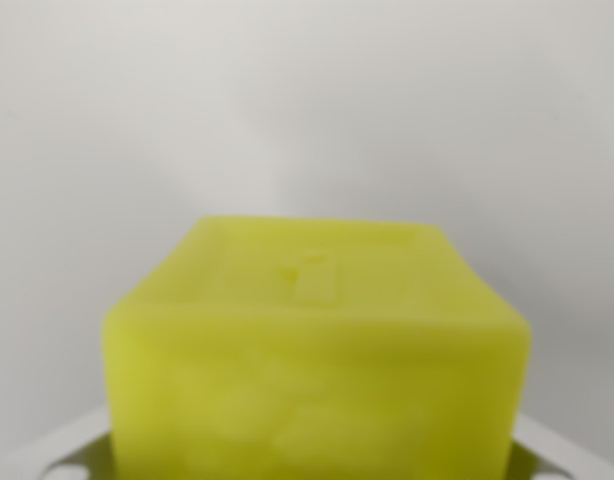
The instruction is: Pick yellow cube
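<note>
The yellow cube fills the lower middle of the wrist view, very close to the camera and blurred. Its top face carries a small raised mark. My gripper straddles it: pale grey fingers show at the bottom left and bottom right corners, pressed against the cube's two sides. The jaws stand shut on the cube. The cube's underside and the fingertips lie below the picture's edge.
Behind the cube there is only a plain, pale grey-white surface, out of focus, with a faint brighter patch at the centre. No other objects or edges show.
</note>
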### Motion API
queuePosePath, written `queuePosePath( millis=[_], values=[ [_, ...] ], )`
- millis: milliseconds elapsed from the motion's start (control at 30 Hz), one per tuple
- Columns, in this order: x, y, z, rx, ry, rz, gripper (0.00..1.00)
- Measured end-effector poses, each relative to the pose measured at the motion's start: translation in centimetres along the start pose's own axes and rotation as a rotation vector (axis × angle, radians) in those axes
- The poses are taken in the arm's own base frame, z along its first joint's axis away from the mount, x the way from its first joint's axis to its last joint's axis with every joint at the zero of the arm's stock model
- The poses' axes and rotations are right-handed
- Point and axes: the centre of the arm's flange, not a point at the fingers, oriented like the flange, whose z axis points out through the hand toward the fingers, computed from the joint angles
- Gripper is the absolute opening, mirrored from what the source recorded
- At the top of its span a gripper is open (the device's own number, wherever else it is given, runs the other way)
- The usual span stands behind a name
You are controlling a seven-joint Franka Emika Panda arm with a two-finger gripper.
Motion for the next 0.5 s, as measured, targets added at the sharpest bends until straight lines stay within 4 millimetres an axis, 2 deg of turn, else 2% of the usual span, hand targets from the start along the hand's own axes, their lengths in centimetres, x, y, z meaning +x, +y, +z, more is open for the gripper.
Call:
queuePosePath(
  millis=[500],
  values=[
    [0.0,0.0,-3.8,0.0,0.0,0.0,0.0]
  ],
)
